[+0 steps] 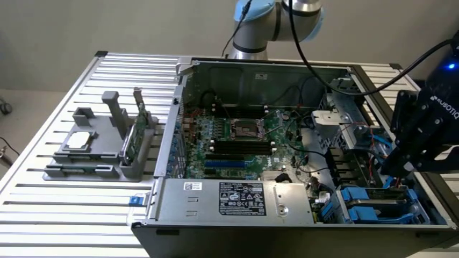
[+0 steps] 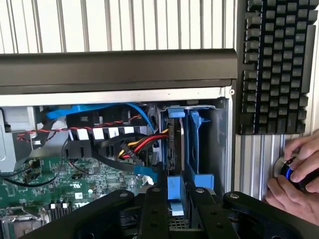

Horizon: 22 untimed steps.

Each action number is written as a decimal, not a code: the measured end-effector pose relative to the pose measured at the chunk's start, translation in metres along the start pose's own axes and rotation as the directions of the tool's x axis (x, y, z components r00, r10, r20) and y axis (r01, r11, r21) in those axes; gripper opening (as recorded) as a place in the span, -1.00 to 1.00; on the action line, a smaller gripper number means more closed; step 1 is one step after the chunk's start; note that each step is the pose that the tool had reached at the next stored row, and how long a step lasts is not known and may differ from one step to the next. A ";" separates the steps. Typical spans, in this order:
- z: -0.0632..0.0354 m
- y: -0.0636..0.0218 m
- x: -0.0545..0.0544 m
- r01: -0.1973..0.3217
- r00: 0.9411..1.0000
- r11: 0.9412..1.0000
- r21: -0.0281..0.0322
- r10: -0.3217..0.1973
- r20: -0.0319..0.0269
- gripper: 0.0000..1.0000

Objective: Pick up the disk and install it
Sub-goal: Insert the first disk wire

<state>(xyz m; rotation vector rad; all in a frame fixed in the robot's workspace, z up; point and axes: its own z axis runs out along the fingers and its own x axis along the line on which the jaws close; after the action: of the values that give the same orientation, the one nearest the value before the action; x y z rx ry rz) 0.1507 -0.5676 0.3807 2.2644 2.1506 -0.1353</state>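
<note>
The disk [image 2: 174,144] stands edge-on in the blue drive bay [image 2: 199,149] at the corner of the open computer case, its blue carrier end below my fingers [image 2: 155,209]. My gripper [image 2: 177,196] is part open above that carrier end. In the exterior view my black gripper [image 1: 396,180] hangs at the right, just above the blue bay [image 1: 373,203] at the case's near right corner. The disk's label is hidden.
Red, yellow and black cables [image 2: 134,147] crowd beside the bay. The motherboard [image 1: 237,140] and silver power supply [image 1: 237,199] lie inside the case. A grey fixture [image 1: 93,156] holds a square chip [image 1: 79,141] and green card [image 1: 136,131]. A keyboard [image 2: 274,64] and a person's hand [image 2: 294,174] sit outside the case.
</note>
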 end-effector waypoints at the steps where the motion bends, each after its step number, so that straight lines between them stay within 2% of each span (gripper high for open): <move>1: -0.0002 -0.0008 0.001 0.000 1.000 1.000 0.001 0.000 -0.002 -0.50; 5: -0.0006 -0.0029 0.009 0.001 1.000 1.000 0.002 -0.001 -0.011 -0.50; 7: -0.0007 -0.0039 0.011 0.001 1.000 1.000 0.002 -0.001 -0.013 -0.50; 22: 0.0034 -0.0064 0.011 0.001 1.000 1.000 0.001 -0.001 -0.014 -0.50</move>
<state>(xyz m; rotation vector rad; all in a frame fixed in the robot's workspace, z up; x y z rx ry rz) 0.1447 -0.5561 0.3767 2.2716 2.1584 -0.1212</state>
